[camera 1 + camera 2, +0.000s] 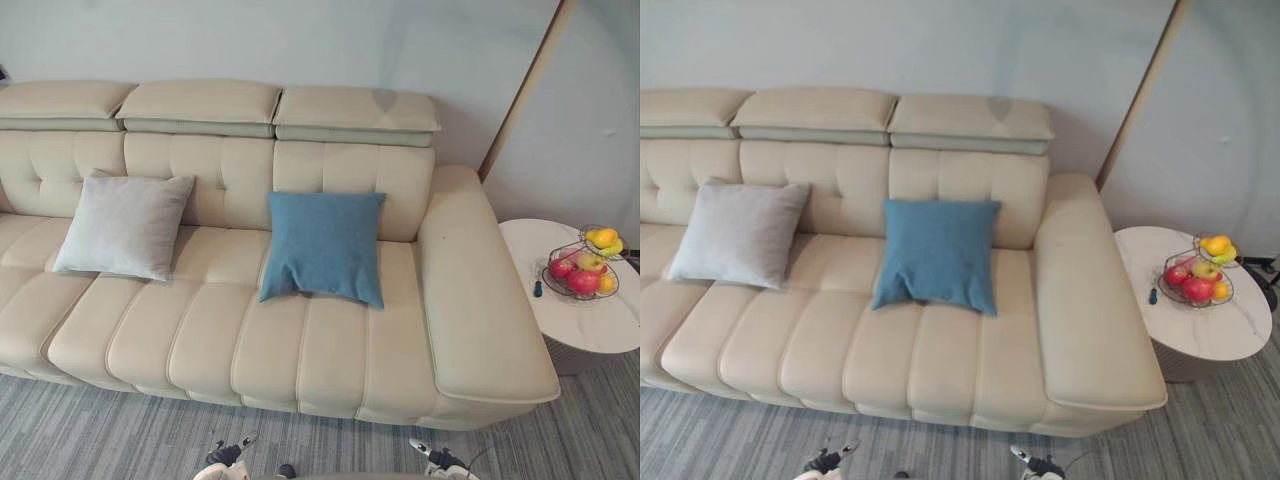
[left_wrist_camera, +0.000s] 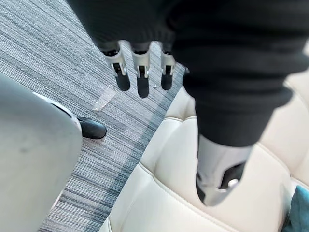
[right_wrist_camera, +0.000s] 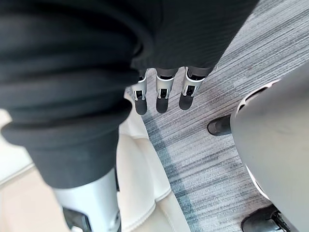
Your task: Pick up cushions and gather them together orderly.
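A light grey cushion [image 1: 125, 225] leans upright against the backrest on the left part of the cream sofa [image 1: 330, 350]. A blue cushion [image 1: 325, 245] leans against the backrest further right, about one seat width away from the grey one. My left hand [image 2: 141, 72] hangs over the carpet by the sofa's front edge, fingers straight and holding nothing. A corner of the blue cushion [image 2: 299, 212] shows beyond it. My right hand [image 3: 161, 92] also hangs open over the carpet beside the sofa's front, with nothing in it.
A round white side table [image 1: 590, 320] stands right of the sofa's wide armrest [image 1: 480, 300], carrying a wire basket of fruit [image 1: 583, 268]. Grey striped carpet [image 1: 120, 430] runs in front of the sofa. A pale wall is behind it.
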Robot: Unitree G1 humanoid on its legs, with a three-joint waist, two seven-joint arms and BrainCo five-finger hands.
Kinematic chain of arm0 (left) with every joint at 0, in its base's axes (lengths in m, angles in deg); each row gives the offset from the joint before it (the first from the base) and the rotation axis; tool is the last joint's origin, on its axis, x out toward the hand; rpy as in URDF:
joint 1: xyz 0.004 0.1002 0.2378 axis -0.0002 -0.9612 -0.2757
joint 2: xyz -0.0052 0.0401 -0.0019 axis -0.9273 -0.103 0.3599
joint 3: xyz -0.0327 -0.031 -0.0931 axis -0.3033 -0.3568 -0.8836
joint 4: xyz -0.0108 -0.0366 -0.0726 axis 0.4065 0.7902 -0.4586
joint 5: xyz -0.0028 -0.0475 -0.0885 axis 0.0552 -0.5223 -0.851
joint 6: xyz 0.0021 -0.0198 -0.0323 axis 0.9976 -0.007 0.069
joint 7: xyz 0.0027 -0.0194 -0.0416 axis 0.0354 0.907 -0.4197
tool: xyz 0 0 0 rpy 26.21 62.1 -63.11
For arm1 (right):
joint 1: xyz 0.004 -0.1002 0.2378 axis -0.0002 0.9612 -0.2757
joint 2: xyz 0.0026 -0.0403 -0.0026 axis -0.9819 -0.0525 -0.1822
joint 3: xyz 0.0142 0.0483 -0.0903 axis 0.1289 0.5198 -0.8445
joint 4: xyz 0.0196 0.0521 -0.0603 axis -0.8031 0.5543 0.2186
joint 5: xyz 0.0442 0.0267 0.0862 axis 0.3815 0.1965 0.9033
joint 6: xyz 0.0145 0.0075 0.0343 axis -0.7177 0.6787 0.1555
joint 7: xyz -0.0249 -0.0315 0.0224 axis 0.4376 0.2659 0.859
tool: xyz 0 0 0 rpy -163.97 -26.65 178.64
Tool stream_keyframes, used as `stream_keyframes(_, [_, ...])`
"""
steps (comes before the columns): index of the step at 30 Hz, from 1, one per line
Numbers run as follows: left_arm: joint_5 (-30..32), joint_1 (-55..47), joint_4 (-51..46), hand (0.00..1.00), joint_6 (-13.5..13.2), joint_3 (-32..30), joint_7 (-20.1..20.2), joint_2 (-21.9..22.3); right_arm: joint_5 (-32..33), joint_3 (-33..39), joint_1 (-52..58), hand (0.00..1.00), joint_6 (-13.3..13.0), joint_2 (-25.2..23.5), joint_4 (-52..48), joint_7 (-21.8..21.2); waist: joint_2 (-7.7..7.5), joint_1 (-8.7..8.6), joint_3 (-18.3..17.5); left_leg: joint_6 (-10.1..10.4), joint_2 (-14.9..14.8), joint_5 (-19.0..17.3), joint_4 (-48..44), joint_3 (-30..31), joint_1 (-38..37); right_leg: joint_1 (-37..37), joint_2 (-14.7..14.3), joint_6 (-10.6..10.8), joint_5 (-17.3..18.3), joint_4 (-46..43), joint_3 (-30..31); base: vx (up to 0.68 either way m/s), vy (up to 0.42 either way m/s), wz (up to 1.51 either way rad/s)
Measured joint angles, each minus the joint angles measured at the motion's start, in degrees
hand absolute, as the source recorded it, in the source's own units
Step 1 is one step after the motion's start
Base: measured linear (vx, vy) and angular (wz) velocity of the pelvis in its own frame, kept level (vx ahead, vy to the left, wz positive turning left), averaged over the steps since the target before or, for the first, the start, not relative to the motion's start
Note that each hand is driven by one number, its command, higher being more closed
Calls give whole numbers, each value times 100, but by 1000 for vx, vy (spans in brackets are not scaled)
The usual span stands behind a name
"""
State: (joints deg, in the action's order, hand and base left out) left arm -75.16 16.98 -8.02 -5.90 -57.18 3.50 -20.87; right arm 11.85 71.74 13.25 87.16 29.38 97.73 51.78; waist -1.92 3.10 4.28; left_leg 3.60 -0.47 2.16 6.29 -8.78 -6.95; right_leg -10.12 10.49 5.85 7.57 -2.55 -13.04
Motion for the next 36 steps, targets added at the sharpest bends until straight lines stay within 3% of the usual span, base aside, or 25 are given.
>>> stream_keyframes(7, [9,89,-10,0,14,39,71,3,4,-481,-9,0,-10,85,-55,-131,-13,2,158,79,-124,-87,-37,-425,-198,84,-103,-47,-83,-14,449,-44,-4,-32])
stream_keyframes(11, [51,208,-11,0,14,19,102,-20,15,-634,-21,0,-11,154,-81,-158,-52,-63,193,128,-213,-480,-582,-657,253,626,-152,-67,-221,-41,949,-13,27,-73])
stream_keyframes(14, [53,246,-13,0,20,-201,99,3,17,-712,-140,0,-13,80,-298,-190,-3,-25,306,109,-530,-780,-1105,-1625,333,1164,-438,-205,-643,-172,1451,-3,34,-192])
stream_keyframes(15, [61,304,-9,0,23,-211,102,14,17,-783,-233,0,-47,9,-377,-190,5,12,303,33,-771,-858,-1389,-2075,436,1534,-658,-431,-1075,-169,1221,-35,-78,-262])
stream_keyframes(16, [69,312,-55,0,8,-176,99,-3,-1,-796,-369,0,-56,-43,-450,-186,89,46,321,-42,-998,-911,-1459,-2402,474,1763,-670,-607,-1080,-251,415,-42,-103,-266])
stream_keyframes(17, [75,368,-67,0,0,-157,95,-7,-4,-792,-374,0,-51,-57,-447,-186,44,-3,336,-49,-997,-917,-1453,-2585,459,1886,-535,-631,-845,-537,-316,-48,-126,-199])
stream_keyframes(18, [93,504,-68,0,-2,-21,91,-8,-13,-769,-335,0,-49,-36,-418,-179,-13,-18,382,-34,-987,-929,-1492,-2936,370,1909,-189,-712,-504,-981,-1640,-43,-93,-156])
stream_keyframes(19, [98,542,-107,0,-3,104,99,1,-26,-716,-235,0,-30,-34,-404,-166,-24,-9,393,-1,-1005,-960,-1550,-3222,228,1772,55,-880,-247,-1166,-2481,-31,-94,-147])
stream_keyframes(20, [98,541,-120,0,-8,168,99,6,-26,-657,-220,0,-33,-45,-430,-164,-28,-3,395,15,-1001,-970,-1550,-3347,149,1749,88,-879,-179,-1181,-2688,-1,-135,-132])
stream_keyframes(24, [108,607,-97,0,-2,337,102,72,-21,-536,-232,0,-63,77,-381,-163,144,-94,535,149,-1288,-1057,-1982,-3346,-52,1714,-285,-833,93,-1204,-2146,12,-201,-80])
stream_keyframes(25, [103,595,-71,0,4,413,104,83,-19,-495,-231,0,-65,152,-349,-163,157,-96,552,174,-1554,-1092,-2597,-3220,135,1709,-375,-857,148,-1205,-2064,21,-245,-39])
stream_keyframes(26, [88,647,-114,0,4,373,105,112,-7,-523,-229,0,-61,171,-293,-154,181,-104,597,-119,-1929,-1143,-3666,-2775,553,1680,-529,-924,185,-1208,-1901,5,-250,-39])
stream_keyframes(27, [80,658,-134,0,-2,354,106,121,-7,-528,-227,0,-55,189,-285,-144,206,-100,614,-291,-2028,-1146,-4019,-2549,728,1670,-594,-985,202,-1221,-1849,9,-228,-67])
stream_keyframes(28, [24,657,-240,0,-30,257,111,177,-2,-558,-256,0,-52,224,-286,-105,258,-12,701,-123,-1947,-1446,-4713,-1641,1134,1628,-755,-1093,236,-1251,-1580,16,-150,-115])
stream_keyframes(29, [-11,649,-282,0,-37,239,103,213,6,-565,-313,0,-52,229,-277,-72,289,23,733,242,-1549,-1728,-4902,-827,1419,1626,-891,-1114,247,-1250,-1259,56,-132,-152])
stream_keyframes(30, [-13,632,-306,0,-30,237,102,227,8,-566,-347,0,-49,214,-269,-63,296,29,740,289,-1293,-1838,-4772,-440,1536,1616,-986,-1113,248,-1240,-1022,46,-60,-131])
stream_keyframes(31, [-23,619,-324,0,-32,237,102,227,13,-569,-355,0,-52,205,-269,-60,295,31,741,248,-1158,-1883,-4638,-259,1593,1614,-1046,-1112,247,-1237,-874,104,-41,-137])
stream_keyframes(33, [-110,584,-439,0,-48,158,102,255,18,-643,-411,0,-61,179,-269,-52,283,106,750,250,-541,-1960,-3999,815,1944,1607,-1338,-1160,282,-1224,-131,135,4,-165])
stream_keyframes(36, [-190,594,-502,0,-92,-93,78,353,47,-793,-371,0,-72,183,-269,-39,274,265,746,162,-21,-1847,-3476,2109,2273,1622,-1537,-1168,285,-1242,557,139,62,-177])
